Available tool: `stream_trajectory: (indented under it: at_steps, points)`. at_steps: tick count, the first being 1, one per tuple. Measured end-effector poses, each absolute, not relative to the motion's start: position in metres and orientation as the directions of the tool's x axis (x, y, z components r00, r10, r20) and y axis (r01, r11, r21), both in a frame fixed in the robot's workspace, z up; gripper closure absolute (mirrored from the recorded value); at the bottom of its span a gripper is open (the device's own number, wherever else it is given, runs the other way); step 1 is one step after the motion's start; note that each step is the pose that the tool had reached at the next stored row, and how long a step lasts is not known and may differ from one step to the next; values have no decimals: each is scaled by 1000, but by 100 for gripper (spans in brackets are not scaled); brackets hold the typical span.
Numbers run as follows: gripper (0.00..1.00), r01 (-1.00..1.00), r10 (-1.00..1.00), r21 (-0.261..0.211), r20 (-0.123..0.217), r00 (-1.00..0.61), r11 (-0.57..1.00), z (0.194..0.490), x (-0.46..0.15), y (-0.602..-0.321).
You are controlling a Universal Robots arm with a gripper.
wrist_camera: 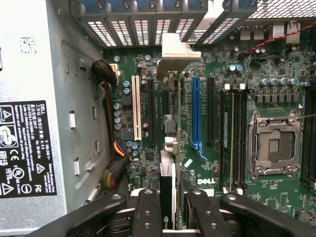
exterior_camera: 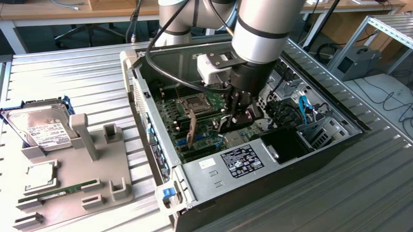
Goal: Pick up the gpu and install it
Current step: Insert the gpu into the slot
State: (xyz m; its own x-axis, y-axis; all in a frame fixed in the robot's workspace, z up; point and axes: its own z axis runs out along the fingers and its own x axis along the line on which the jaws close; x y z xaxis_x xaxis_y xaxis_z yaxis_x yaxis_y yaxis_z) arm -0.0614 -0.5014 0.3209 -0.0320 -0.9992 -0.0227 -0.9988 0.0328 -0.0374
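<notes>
Install step in hand. Pincer point(wrist_camera: 168, 207) part-closed, gripping the gpu point(wrist_camera: 168, 148) on edge, upright inside the open computer case point(exterior_camera: 348, 126), over the motherboard point(wrist_camera: 276, 74) slots. Next, by my reckoning: line card edge true with slot, press down evenly.

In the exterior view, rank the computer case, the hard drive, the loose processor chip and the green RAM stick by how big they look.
1. Computer case, by far.
2. Hard drive.
3 and 4. Processor chip and RAM stick: unsure. The stick looks longer but far narrower, and the holder partly hides it.
</notes>
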Motion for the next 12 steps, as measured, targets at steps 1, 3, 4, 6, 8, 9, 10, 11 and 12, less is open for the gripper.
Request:
stream_trajectory:
  at_steps: [1, 3, 4, 6, 8, 9, 10, 11, 12]
  points:
    - [74, -999, -999, -37, -23, -32, 33, 321, -61, -501]
    - [74, -999, -999, -37, -23, -32, 33, 321, -61, -499]
    - [74, -999, -999, -37, -23, -32, 33, 321, -61, -499]
    - [74, -999, -999, -37, -23, -32, 33, 321, -61, -498]
    - [74, -999, -999, -37, -23, -32, 33, 321, -61, -496]
    - [74, -999, -999, -37, -23, -32, 33, 321, -61, -495]
    - [74, -999, -999, -37, -23, -32, 33, 321, -61, -494]
    - [74, -999, -999, -37, -23, -32, 33, 320, -61, -493]
    - [74, -999, -999, -37, -23, -32, 33, 320, -61, -492]
